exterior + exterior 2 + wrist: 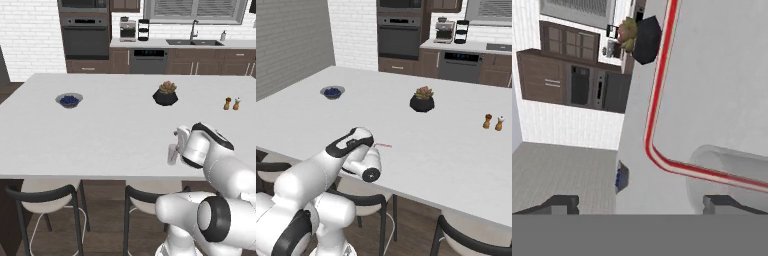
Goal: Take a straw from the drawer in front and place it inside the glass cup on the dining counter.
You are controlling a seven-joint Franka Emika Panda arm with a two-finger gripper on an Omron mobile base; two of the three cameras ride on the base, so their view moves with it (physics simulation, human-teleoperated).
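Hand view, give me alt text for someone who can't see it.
A red-and-white bent straw runs into a clear glass cup on the white dining counter, between the open gripper tips. A dark potted plant and dark blue bowl sit beyond.

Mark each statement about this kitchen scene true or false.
1. The dark blue bowl stands on the large white dining counter. True.
2. The two-finger gripper is clamped shut. False: its fingers stand wide apart.
3. The dark pot with a plant sits on the floor. False: it stands on the counter.
4. The red-and-white straw has a bend. True.
5. The small clear glass cup stands beside the bowl. False: it is far from the bowl, near the counter's front edge.
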